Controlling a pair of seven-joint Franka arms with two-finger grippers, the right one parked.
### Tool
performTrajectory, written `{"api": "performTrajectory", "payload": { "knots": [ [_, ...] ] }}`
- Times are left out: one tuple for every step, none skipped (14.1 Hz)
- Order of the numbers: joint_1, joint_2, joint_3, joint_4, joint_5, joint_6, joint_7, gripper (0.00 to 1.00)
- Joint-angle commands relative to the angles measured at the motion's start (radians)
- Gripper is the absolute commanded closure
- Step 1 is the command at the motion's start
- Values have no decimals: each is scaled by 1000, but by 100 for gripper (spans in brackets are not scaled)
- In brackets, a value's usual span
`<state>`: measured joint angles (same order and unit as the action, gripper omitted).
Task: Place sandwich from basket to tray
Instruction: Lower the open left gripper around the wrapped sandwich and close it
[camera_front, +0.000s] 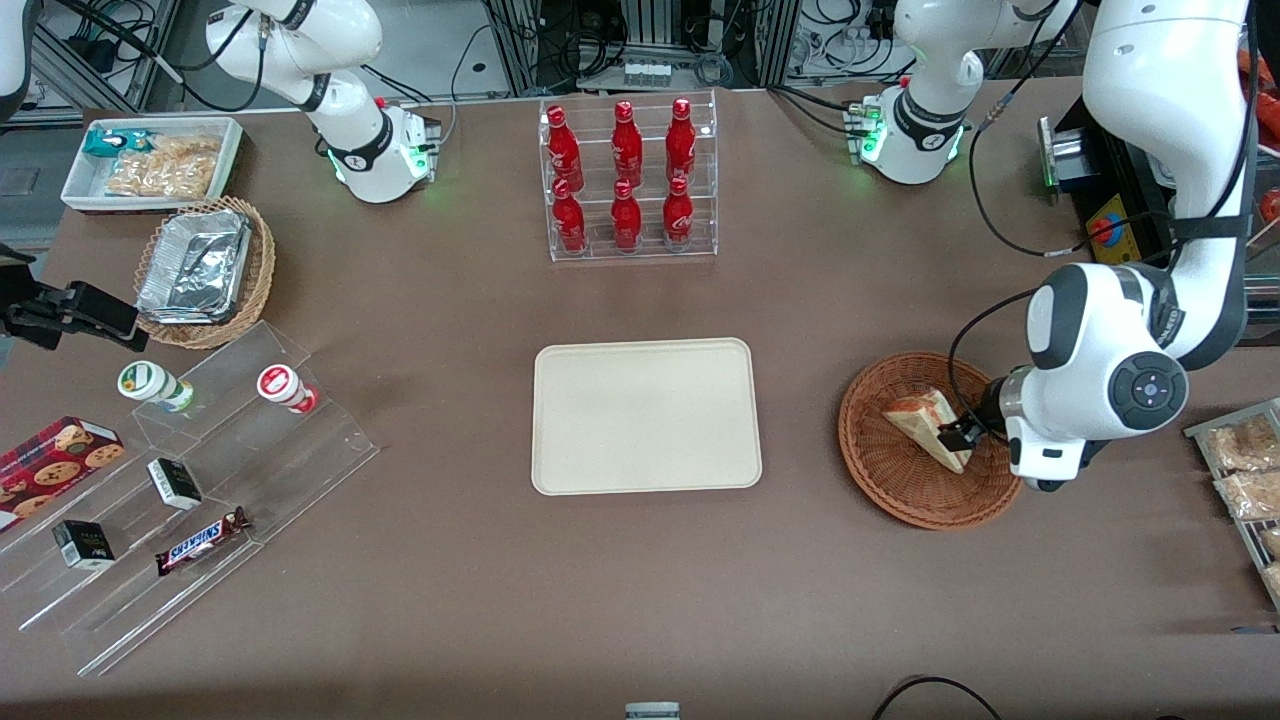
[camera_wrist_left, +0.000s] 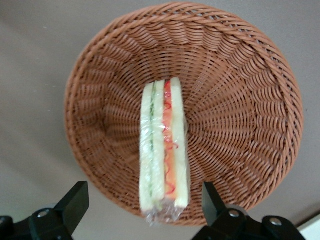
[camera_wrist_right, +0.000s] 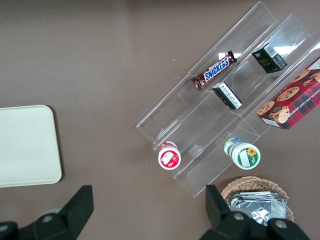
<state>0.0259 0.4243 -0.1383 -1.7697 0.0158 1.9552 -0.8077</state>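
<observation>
Nothing of the carry is done yet, as I judge it. The sandwich (camera_wrist_left: 164, 150) lies in the wicker basket (camera_wrist_left: 240, 75), and the cream tray (camera_front: 645, 415) sits bare, well apart from the basket toward the middle of the surface (camera_front: 450, 580). My claw (camera_wrist_left: 145, 207) hangs well above the basket, spread wide: one finger (camera_wrist_left: 75, 200) stands off one bread face and the other off the opposite face, with clear gaps on both sides, so I have hold of nothing. What remains is to come down, close on the wedge, lift it, carry it to the tray and let go.

The wedge rests on a cut edge, its filling layers facing up at my wrist camera: green stripe beside one slice, red-orange beside the other. Its long axis runs from the basket's middle out to the rim, where the wrapped end just overhangs. That axis lies crosswise to the line between my fingers, so closing should squeeze bread face to bread face.
</observation>
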Motion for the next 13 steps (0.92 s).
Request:
{"api": "performTrajectory", "payload": {
  "knots": [
    [-4, 45, 0, -2, -31, 57, -19, 0],
    [-4, 51, 0, -4, -31, 57, -19, 0],
    [-3, 56, 2, -5, -31, 57, -19, 0],
    [-3, 57, 0, -8, -31, 57, -19, 0],
    [-3, 60, 2, -11, -31, 57, -19, 0],
    [-1, 67, 2, -11, -31, 57, -19, 0],
    [-1, 74, 0, -13, -33, 59, -19, 0],
    [-1, 83, 0, -17, -33, 60, -19, 0],
    [-1, 83, 0, -31, -33, 73, -19, 0],
    [-3, 79, 0, -52, -33, 92, -21, 0],
    [-3, 77, 0, -66, -33, 108, -21, 0],
    [-3, 79, 2, -73, -34, 117, -21, 0],
    [-3, 80, 0, -79, -34, 123, -21, 0]
  ]
}}
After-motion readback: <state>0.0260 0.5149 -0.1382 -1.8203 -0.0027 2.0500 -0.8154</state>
